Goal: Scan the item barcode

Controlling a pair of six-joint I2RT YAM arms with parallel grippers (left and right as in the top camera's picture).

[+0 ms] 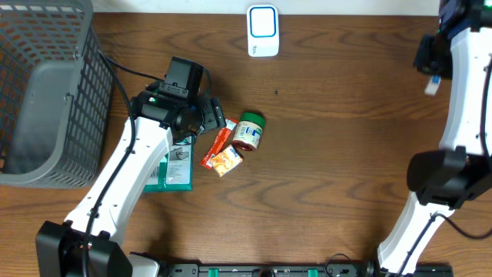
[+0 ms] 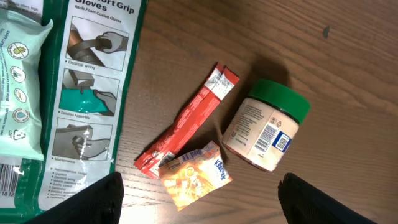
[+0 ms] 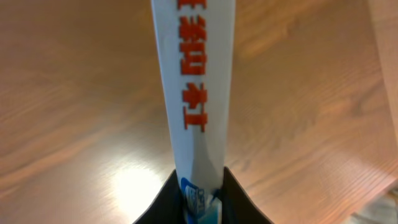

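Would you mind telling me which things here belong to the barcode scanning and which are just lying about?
In the job: white scanner; red-lettered white packet, in the right gripper.
Lying about: green-lidded jar; red sachet; tissue pack; gloves packet; grey basket.

Just ahead of the left gripper [image 2: 199,190]: 1 green-lidded jar [image 2: 266,124], 1 red stick sachet [image 2: 186,121], 1 orange tissue pack [image 2: 194,176]. Beside it, 1 gloves pack [image 2: 93,93] and 1 wipes pack [image 2: 18,93]. Farther off, 1 grey basket [image 1: 94,100] and 1 white scanner [image 1: 263,31]; in the right gripper [image 3: 202,199], 1 white packet [image 3: 196,81].
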